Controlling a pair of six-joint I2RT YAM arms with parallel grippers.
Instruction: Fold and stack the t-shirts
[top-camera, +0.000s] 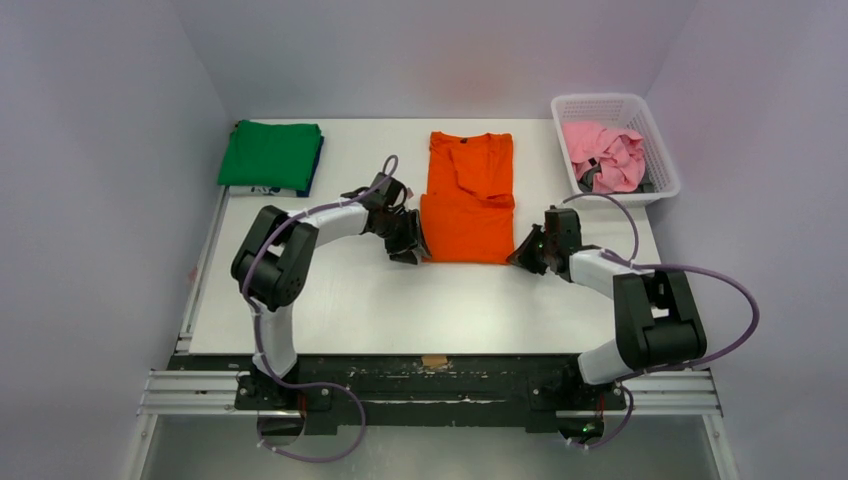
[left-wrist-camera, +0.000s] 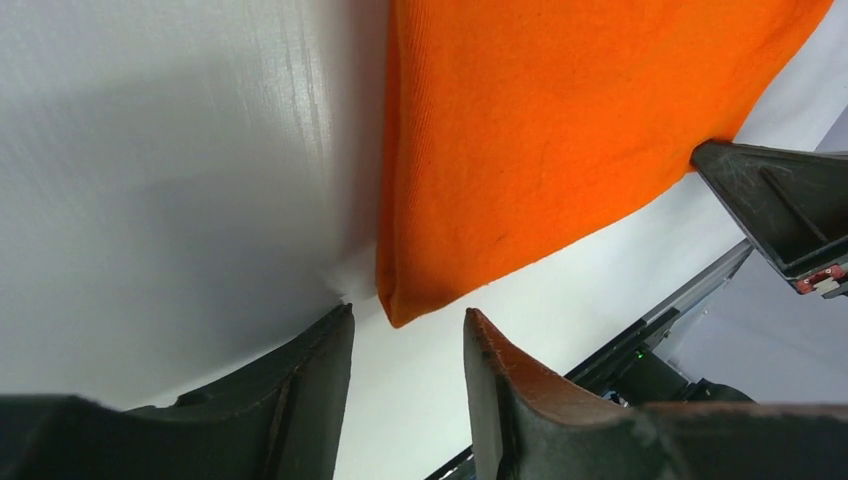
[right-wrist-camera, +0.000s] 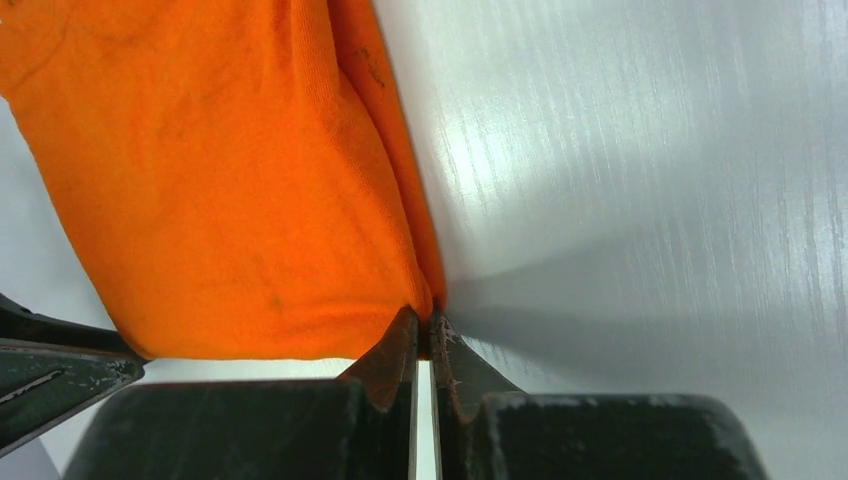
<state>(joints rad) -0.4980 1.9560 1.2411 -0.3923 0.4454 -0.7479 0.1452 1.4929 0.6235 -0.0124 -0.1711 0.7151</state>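
The orange t-shirt (top-camera: 470, 200) lies in a long folded strip in the middle of the table, collar away from me. My left gripper (top-camera: 412, 250) is at its near left corner. In the left wrist view the left gripper (left-wrist-camera: 408, 315) is open, and the orange t-shirt's (left-wrist-camera: 560, 130) corner lies just beyond the tips, not between them. My right gripper (top-camera: 525, 258) is at the near right corner. The right wrist view shows the right gripper (right-wrist-camera: 425, 320) shut on that corner of the orange t-shirt (right-wrist-camera: 230, 200).
A folded green t-shirt (top-camera: 270, 153) lies on a dark blue one (top-camera: 313, 170) at the back left. The white lattice basket (top-camera: 660, 130) at the back right holds a crumpled pink t-shirt (top-camera: 605, 155). White walls stand on three sides.
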